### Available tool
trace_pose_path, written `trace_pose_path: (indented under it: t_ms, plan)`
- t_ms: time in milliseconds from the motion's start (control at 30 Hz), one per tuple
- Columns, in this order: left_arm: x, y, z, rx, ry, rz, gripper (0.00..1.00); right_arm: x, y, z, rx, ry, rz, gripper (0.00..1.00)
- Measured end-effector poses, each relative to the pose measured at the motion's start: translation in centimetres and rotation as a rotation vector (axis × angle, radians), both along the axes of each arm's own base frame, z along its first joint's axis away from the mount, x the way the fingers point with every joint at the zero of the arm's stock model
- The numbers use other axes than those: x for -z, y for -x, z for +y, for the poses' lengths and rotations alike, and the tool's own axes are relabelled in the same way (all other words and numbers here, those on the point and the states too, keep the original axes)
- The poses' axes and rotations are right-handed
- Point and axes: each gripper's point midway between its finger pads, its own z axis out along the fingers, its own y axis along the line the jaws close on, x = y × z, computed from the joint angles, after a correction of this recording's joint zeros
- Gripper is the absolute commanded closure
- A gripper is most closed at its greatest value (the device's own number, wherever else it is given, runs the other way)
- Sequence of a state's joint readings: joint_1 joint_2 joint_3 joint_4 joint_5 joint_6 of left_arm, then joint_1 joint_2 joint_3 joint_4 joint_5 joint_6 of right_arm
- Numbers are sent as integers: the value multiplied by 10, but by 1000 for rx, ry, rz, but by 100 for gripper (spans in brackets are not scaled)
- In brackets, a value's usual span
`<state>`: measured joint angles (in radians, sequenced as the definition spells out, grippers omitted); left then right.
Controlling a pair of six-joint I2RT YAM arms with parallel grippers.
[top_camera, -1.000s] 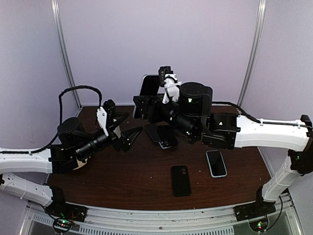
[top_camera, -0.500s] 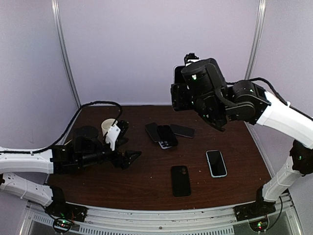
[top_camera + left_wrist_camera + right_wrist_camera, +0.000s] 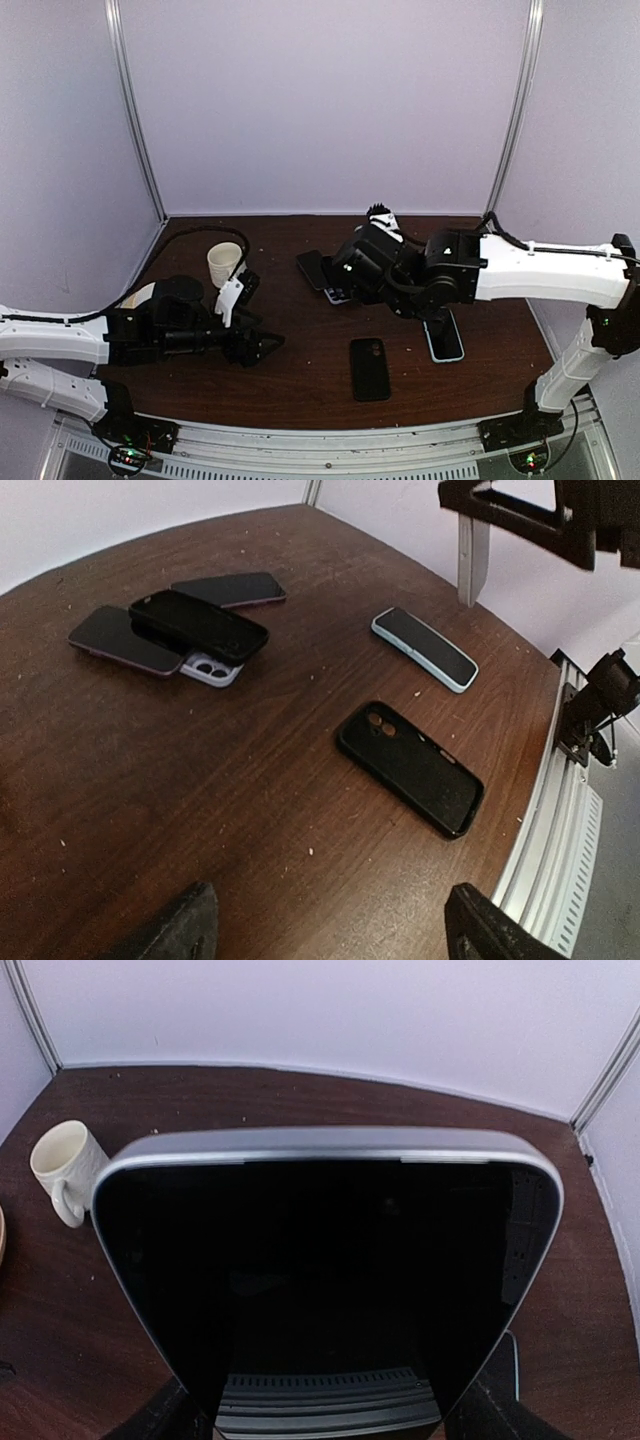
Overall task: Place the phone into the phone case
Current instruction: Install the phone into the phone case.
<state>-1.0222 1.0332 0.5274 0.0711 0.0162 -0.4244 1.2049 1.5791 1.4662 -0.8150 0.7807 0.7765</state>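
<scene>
My right gripper point(image 3: 362, 262) is shut on the phone point(image 3: 325, 1280), a black-screened phone with a silver rim that fills the right wrist view. It hangs edge-on above the table point(image 3: 471, 555), beyond the far end of the light blue phone. The empty black phone case point(image 3: 370, 368) lies flat near the table's front, camera cutout towards the back point(image 3: 410, 767). My left gripper point(image 3: 258, 345) sits low over the table to the left of the case, open, with nothing between its fingers point(image 3: 185, 932).
A pile of three phones point(image 3: 325, 272) lies at the middle back point(image 3: 170, 630). A phone in a light blue case point(image 3: 445, 340) lies right of the black case, partly under the right arm. A cream mug point(image 3: 224, 263) stands back left. The table's front rail point(image 3: 560, 810) is close.
The right arm swung up to the back wall, then came down low over the table's middle, the phone still in its grip. The left gripper dropped lower and came nearer the front.
</scene>
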Motion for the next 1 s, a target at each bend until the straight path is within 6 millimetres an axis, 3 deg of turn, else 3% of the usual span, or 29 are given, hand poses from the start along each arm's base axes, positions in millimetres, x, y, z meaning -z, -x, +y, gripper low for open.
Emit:
trace_pose_path:
  t_ms: [133, 233, 500, 733, 900, 1000]
  plan:
    - [19, 5, -1, -7, -17, 86, 21, 58, 7, 5, 6, 1, 100, 100]
    - [33, 14, -7, 15, -52, 126, 22, 89, 14, 6, 0, 0, 168, 100]
    - [63, 30, -23, 91, -135, 200, 22, 141, 30, 12, 3, -60, 302, 100]
    - [80, 55, -48, 273, -85, 255, 29, 162, 51, 28, 3, -68, 392, 100]
    - [102, 67, -49, 346, -69, 260, 31, 164, 67, 44, -12, -108, 436, 100]
    - [102, 68, -49, 369, -35, 201, 31, 166, 69, 42, 5, -115, 450, 100]
